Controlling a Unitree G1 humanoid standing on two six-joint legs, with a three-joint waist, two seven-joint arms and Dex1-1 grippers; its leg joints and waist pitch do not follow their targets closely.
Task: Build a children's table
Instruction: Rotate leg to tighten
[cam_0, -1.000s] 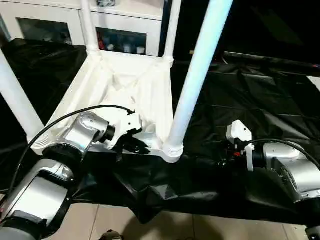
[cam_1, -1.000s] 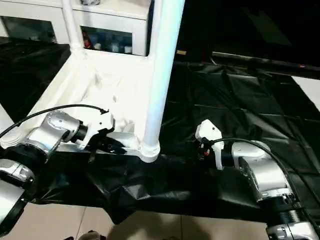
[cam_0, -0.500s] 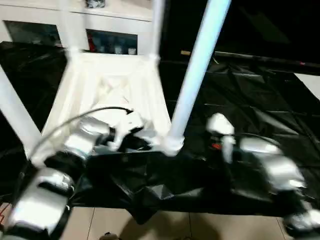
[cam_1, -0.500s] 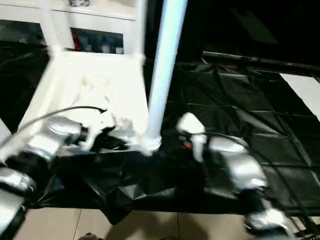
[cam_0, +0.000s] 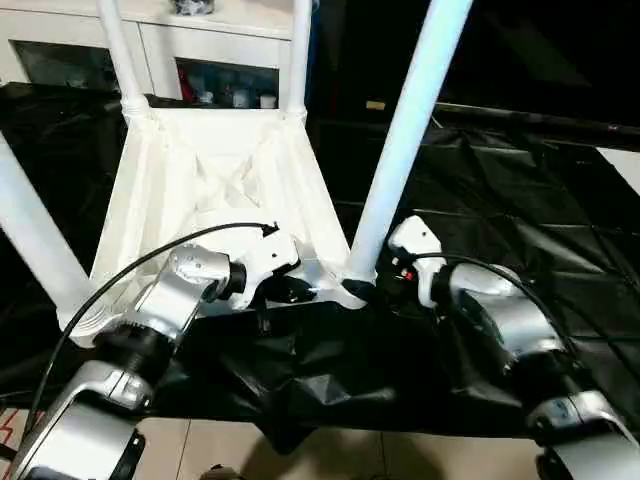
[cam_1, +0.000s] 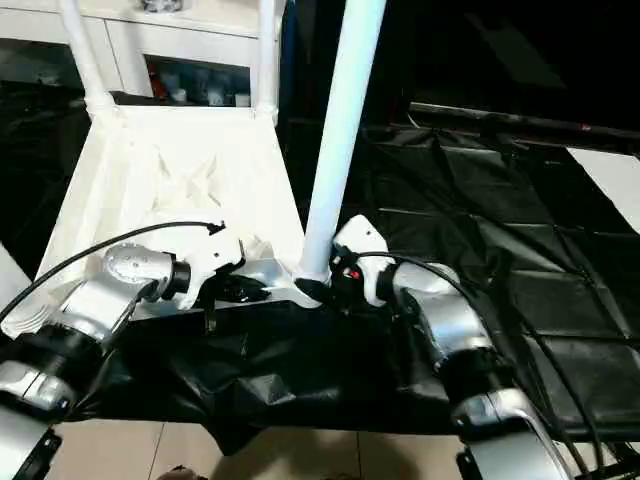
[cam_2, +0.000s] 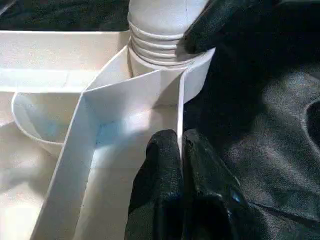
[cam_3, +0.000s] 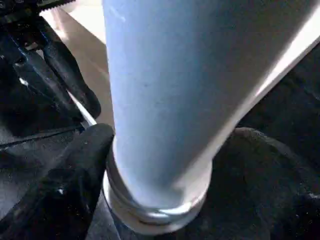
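Table (cam_0: 215, 165) rim pinched by left gripper (cam_2: 181, 150).

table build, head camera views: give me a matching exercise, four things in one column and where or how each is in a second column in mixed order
Things:
1. left hand
2. right hand
3. table top
4. cabinet

Places or states:
A. lying underside up on the black sheet
B. fingers either side of the base of the near leg
C. standing behind the table, with glass doors
D. shut on the thin edge wall of the table top, beside the near corner socket

Pairs: 1-D, 2-B, 3-A, 4-C
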